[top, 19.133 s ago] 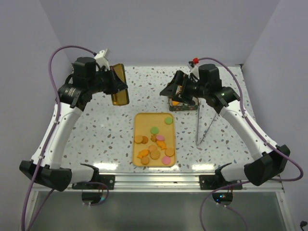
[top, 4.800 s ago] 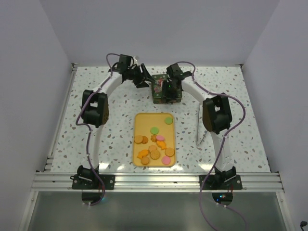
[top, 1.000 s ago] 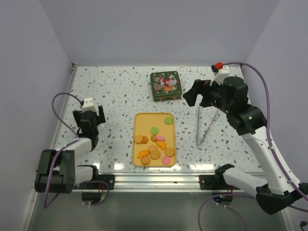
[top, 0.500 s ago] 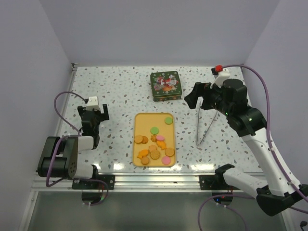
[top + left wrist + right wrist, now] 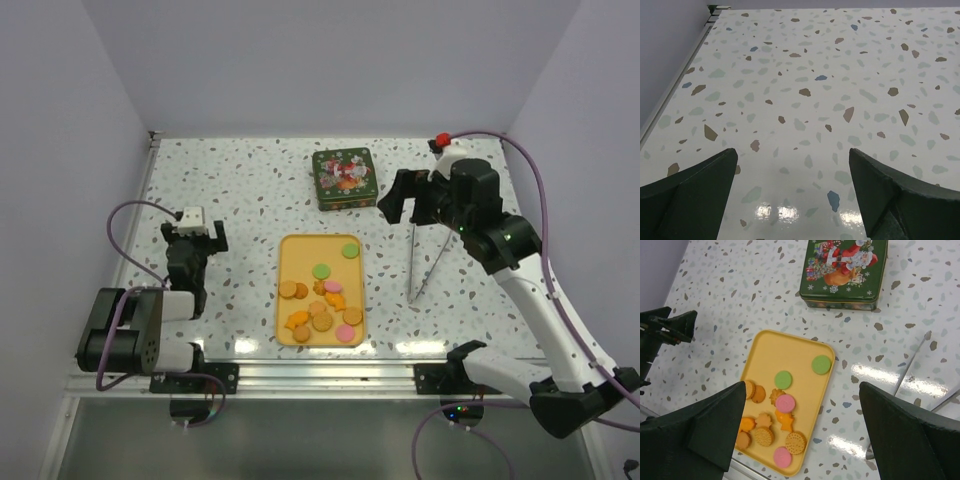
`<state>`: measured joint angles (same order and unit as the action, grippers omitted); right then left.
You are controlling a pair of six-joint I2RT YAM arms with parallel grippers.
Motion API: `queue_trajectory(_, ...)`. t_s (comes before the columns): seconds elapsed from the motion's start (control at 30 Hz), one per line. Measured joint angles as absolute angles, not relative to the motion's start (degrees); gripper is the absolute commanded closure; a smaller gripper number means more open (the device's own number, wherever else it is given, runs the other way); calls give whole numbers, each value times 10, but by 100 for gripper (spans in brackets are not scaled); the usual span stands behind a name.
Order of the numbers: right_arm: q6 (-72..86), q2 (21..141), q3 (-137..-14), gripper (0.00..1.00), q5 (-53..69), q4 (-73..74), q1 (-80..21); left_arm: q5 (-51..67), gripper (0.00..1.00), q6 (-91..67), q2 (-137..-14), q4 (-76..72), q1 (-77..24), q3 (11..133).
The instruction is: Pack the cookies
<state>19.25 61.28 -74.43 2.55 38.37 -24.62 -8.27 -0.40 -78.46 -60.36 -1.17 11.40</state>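
well, the cookies (image 5: pixel 322 300) lie loose on the yellow tray (image 5: pixel 300 250), none in either hand. the right hand (image 5: pixel 404 200) hangs above the surface (image 5: pixel 240 190) with its fingers spread around nothing; in its wrist view the tray sits below and between them, the green tin (image 5: pixel 845 270) ahead of it with its lid on, and the metal tongs (image 5: pixel 424 260) just to its right. the left hand (image 5: pixel 196 238) is low, well to the left of the tray, fingers spread too, only bare speckled surface ahead. cookies are inside the shut tin. as i judge it, the packing is done and those on the tray are left over.
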Motion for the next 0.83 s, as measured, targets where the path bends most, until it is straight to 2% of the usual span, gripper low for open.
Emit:
queue_trajectory(0.3,203,646,-744,1,39,368,-257,-105,0,-4,-845,-633,-32,126)
queue_trajectory(0.5,201,655,-745,1,35,367,-259,-111,0,17,-860,-696,-58,78)
queue_trajectory(0.83,195,649,-744,1,17,361,-259,-156,0,16,-869,-720,-64,77)
